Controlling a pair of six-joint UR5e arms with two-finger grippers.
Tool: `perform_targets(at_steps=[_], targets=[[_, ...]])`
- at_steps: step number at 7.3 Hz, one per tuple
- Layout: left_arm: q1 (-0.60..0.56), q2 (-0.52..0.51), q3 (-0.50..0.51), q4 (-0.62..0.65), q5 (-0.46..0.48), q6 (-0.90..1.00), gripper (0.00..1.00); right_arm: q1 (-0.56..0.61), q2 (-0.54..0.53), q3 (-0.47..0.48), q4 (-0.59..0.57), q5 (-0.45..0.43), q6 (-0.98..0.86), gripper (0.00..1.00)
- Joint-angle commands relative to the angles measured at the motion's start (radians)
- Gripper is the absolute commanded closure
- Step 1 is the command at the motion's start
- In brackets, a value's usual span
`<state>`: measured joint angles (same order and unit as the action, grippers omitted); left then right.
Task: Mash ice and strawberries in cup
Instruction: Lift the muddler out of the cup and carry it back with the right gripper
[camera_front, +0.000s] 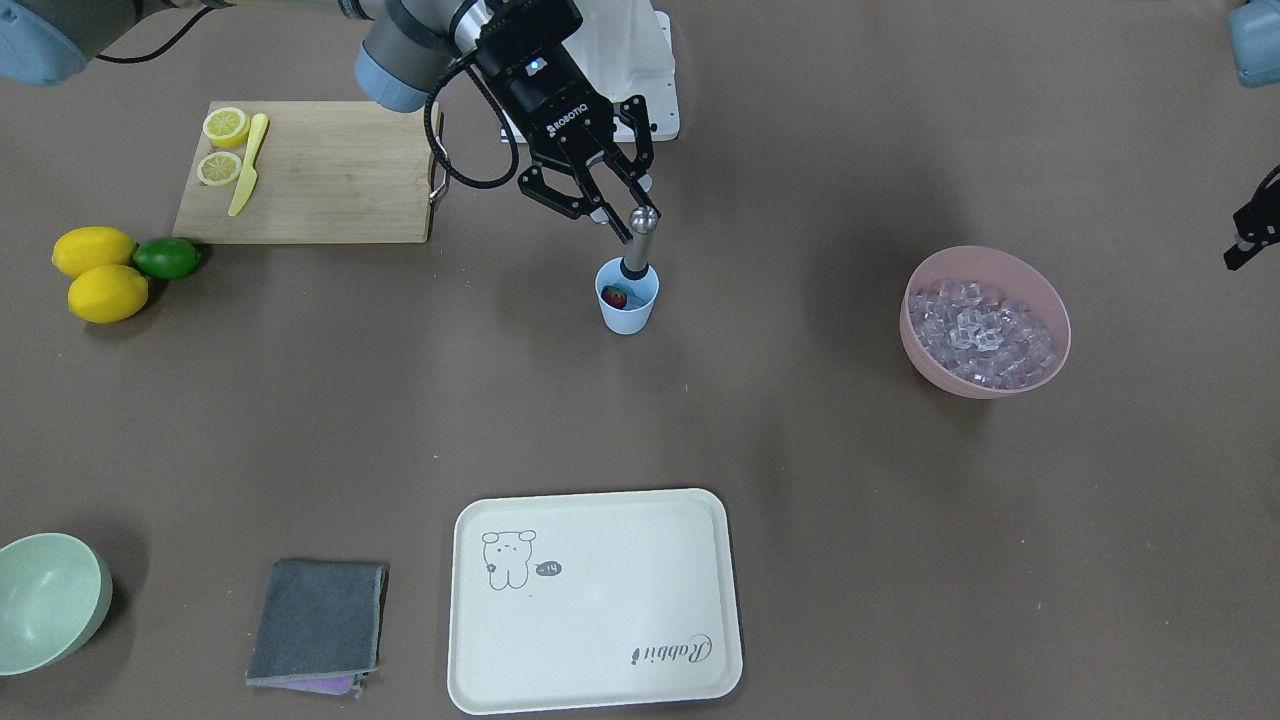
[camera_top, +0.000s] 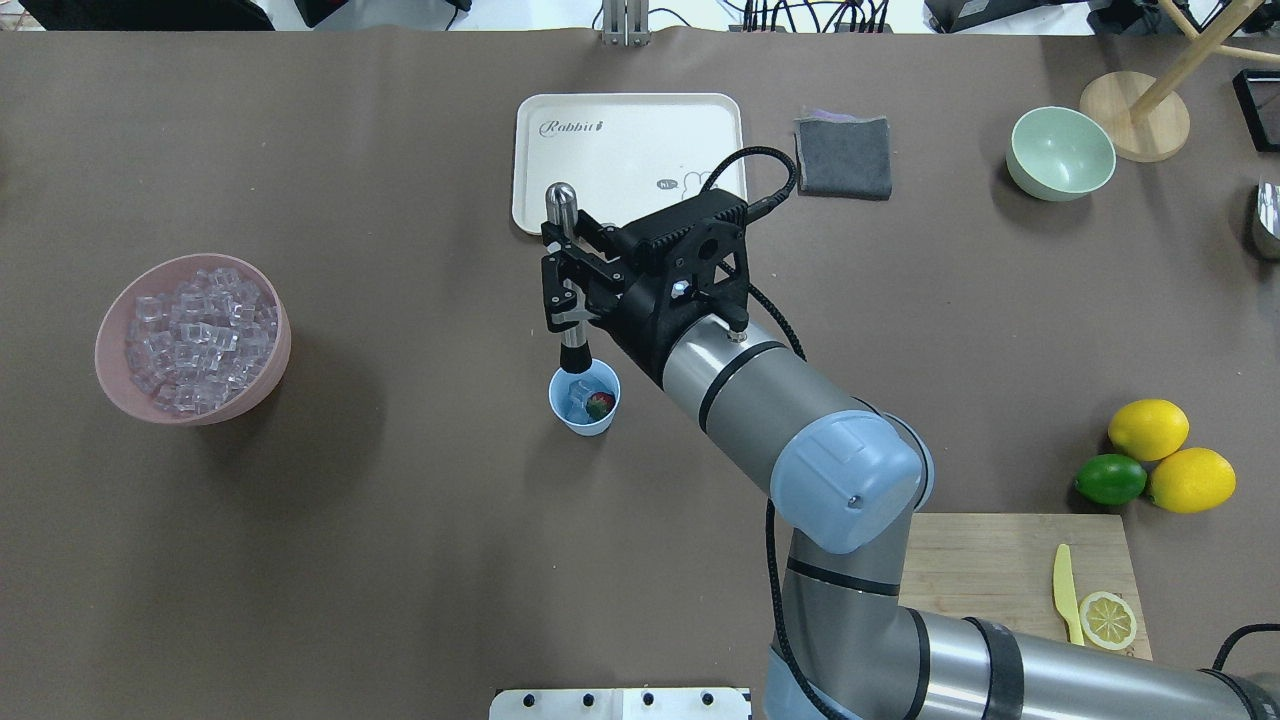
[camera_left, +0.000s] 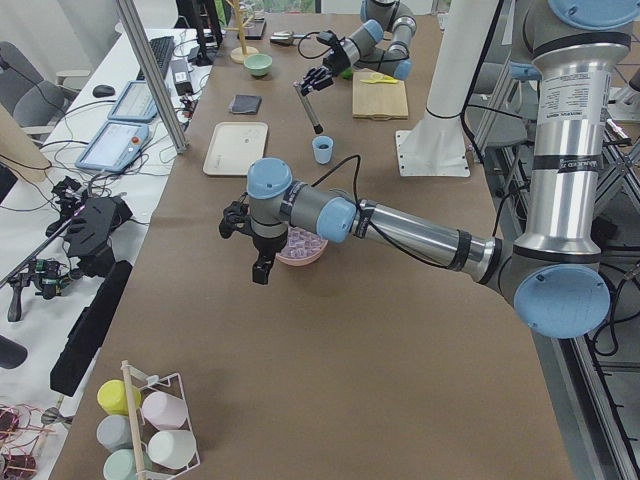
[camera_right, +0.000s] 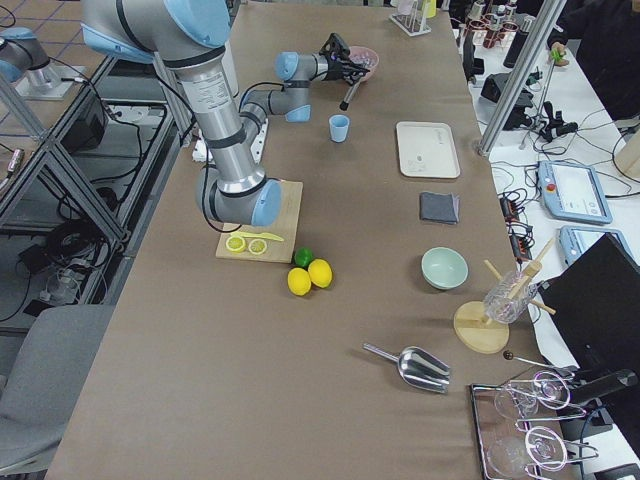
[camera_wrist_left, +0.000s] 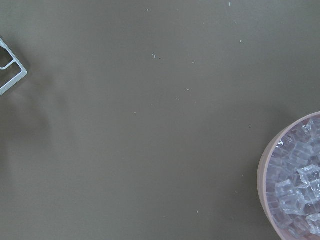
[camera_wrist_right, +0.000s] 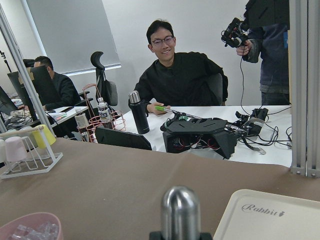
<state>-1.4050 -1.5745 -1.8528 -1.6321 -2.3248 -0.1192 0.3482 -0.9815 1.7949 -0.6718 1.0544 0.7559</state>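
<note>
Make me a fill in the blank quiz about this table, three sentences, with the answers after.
The ____ gripper is shut on the muddler, whose lower end is at the mouth of the cup. Inside the cup, beside the ice, lies one red ____. More ice fills the ____ bowl. Missing words: right; strawberry; pink.

Brown-covered table (camera_top: 350, 560); white desk (camera_wrist_right: 270, 152); grey blind (camera_wrist_right: 75, 35); white wall (camera_wrist_right: 200, 20); office chair (camera_wrist_right: 102, 75).
</note>
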Motion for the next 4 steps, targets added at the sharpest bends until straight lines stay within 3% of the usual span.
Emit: perform_targets(at_steps=[1, 2, 4], targets=[[0.000, 0.008, 0.009, 0.000, 0.004, 0.006, 0.03, 0.066, -0.090, 0.053, -0.055, 0.022, 0.010, 1.00], [0.000, 0.008, 0.012, 0.000, 0.004, 0.000, 0.03, 0.122, -0.123, 0.054, -0.096, 0.104, 0.013, 1.00], [0.000, 0.017, 0.018, 0.002, 0.004, -0.002, 0.03, 0.307, -0.224, 0.055, -0.152, 0.395, 0.087, 1.00]])
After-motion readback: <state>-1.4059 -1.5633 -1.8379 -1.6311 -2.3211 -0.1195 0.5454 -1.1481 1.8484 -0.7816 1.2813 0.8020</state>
